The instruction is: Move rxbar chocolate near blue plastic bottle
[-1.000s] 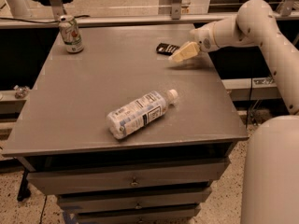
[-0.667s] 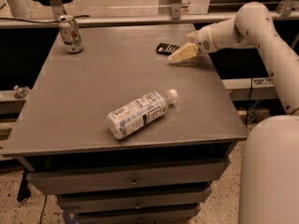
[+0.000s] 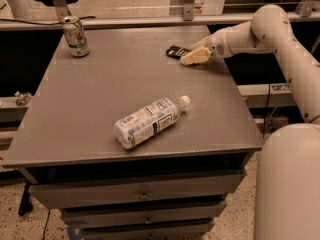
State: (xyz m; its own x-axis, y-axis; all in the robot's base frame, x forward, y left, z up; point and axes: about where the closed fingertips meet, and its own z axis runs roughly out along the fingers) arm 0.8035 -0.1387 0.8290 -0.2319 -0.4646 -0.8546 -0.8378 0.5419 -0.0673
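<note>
My pale gripper (image 3: pixel 194 57) hangs low, partly open, the small dark-wrapped rxbar chocolate (image 3: pixel 176 50) just off the jaw tips, so I should centre it between the jaws before carrying toward the clear, white-capped blue plastic bottle (image 3: pixel 147 121) lying well apart.

Soda can (image 3: pixel 76 36): green-and-white, upright, at the grey worktop's (image 3: pixel 90 99) 11 o'clock corner, well apart from the end effector (image 3: pixel 192 58) at 1 o'clock. Drawers (image 3: pixel 142 194): stacked beneath the worktop, small knobs.
</note>
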